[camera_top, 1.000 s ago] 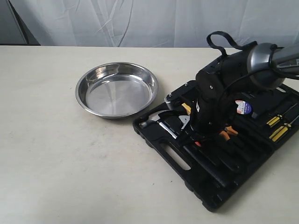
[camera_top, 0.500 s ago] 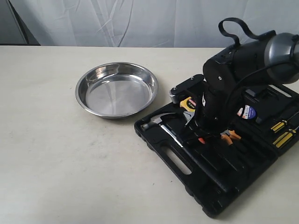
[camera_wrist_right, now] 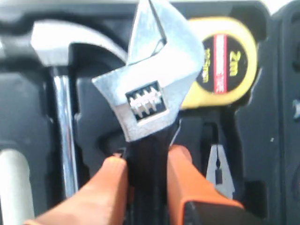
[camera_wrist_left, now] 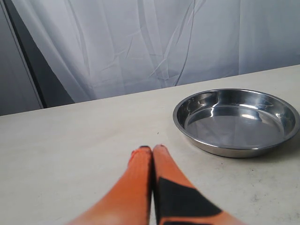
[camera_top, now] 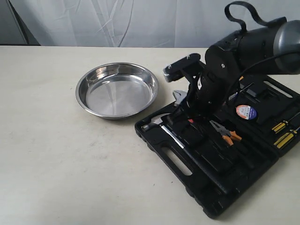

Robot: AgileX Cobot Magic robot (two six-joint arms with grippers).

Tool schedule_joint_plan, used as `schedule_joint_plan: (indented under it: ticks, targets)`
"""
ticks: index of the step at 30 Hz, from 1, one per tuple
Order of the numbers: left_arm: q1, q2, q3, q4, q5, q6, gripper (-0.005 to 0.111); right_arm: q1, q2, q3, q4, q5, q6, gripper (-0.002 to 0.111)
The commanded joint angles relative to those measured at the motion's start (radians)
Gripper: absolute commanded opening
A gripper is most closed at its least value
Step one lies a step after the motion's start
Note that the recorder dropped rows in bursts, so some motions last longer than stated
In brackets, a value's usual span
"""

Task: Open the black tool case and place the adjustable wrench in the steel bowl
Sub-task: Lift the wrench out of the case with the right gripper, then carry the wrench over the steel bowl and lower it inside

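Pinching 1 adjustable wrench (camera_wrist_right: 150, 103), the right gripper (camera_wrist_right: 147, 171) hangs near 1 steel bowl (camera_top: 117, 91).

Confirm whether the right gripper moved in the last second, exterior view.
Yes. The right gripper has risen out of the tool case with the adjustable wrench and shifted left, toward the steel bowl, which has stayed put.

Table (camera_top: 47, 140): steel bowl (camera_top: 117, 90), black tool case (camera_top: 197, 190)
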Motion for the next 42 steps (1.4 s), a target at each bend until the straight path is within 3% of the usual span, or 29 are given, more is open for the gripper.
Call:
schedule_joint_plan:
  ticks: [1, 6, 10, 14, 18, 23, 34, 37, 38, 40, 42]
  targets:
    - [-0.004, 0.004, -0.002, -0.002, -0.007, -0.001, 0.000, -0.003, -0.014, -0.090, -0.005, -0.088, 0.003, -0.001]
    - [-0.004, 0.004, -0.002, -0.002, -0.007, -0.001, 0.000, -0.003, 0.055, -0.238, 0.184, -0.179, -0.245, -0.001]
    - [-0.004, 0.004, -0.002, -0.002, -0.007, -0.001, 0.000, -0.003, 0.257, -0.534, 0.516, -0.001, -0.625, -0.001]
    - [-0.004, 0.004, -0.002, -0.002, -0.007, -0.001, 0.000, -0.003, 0.412, -0.729, 0.658, 0.002, -0.763, -0.001]
    - [-0.004, 0.004, -0.002, -0.002, -0.007, -0.001, 0.000, -0.003, 0.488, -0.766, 0.773, -0.037, -0.898, -0.001]
    - [-0.004, 0.004, -0.002, -0.002, -0.007, -0.001, 0.000, -0.003, 0.544, -0.766, 0.831, -0.159, -0.913, -0.001]
    - [-0.004, 0.004, -0.002, -0.002, -0.007, -0.001, 0.000, -0.003, 0.603, -0.766, 0.827, -0.125, -0.913, 0.000]
    - [-0.004, 0.004, -0.002, -0.002, -0.007, -0.001, 0.000, -0.003, 0.603, -0.766, 0.827, -0.123, -0.913, 0.013]
    - [-0.004, 0.004, -0.002, -0.002, -0.007, -0.001, 0.000, -0.003, 0.603, -0.766, 0.831, -0.123, -0.911, 0.027]
    - [-0.004, 0.004, -0.002, -0.002, -0.007, -0.001, 0.000, -0.003, 0.603, -0.766, 0.850, -0.123, -0.911, 0.042]
    - [-0.004, 0.004, -0.002, -0.002, -0.007, -0.001, 0.000, -0.003, 0.594, -0.766, 0.875, -0.123, -0.909, 0.041]
